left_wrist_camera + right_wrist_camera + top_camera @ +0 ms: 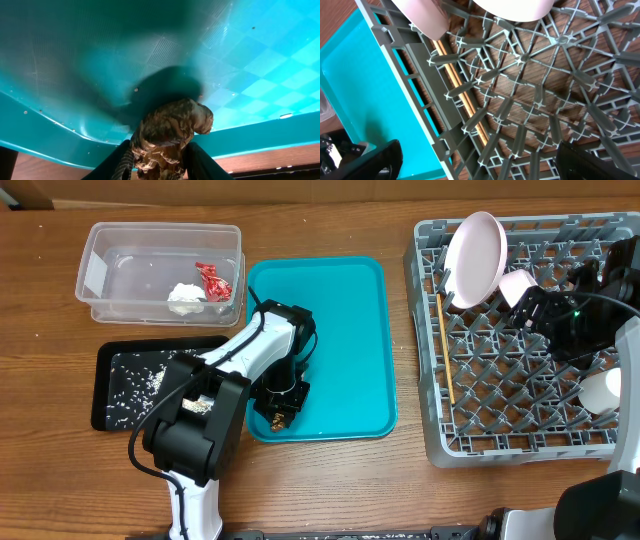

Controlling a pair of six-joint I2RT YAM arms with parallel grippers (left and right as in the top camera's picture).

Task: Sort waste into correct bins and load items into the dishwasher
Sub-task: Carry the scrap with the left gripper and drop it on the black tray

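Note:
A small brown food scrap (167, 135) sits at the near edge of the teal tray (340, 330), and my left gripper (159, 160) is shut on it, one finger pressing each side; from overhead the scrap shows at the gripper's fingertips. The clear tub (110, 255) holds a red wrapper (213, 280) and a white tissue wad (185, 297). Rice grains (135, 385) lie in the black tray (105, 415). In the grey dish rack (500, 400) stand a pink-white plate (474, 246) and a small bowl (517, 287), with chopsticks (465, 102) along its left side. My right gripper (480, 160) hovers open over the rack.
A white cup (603, 392) rests at the rack's right edge. The teal tray lies between the two bins and the rack. Bare wooden table runs along the front, below the trays.

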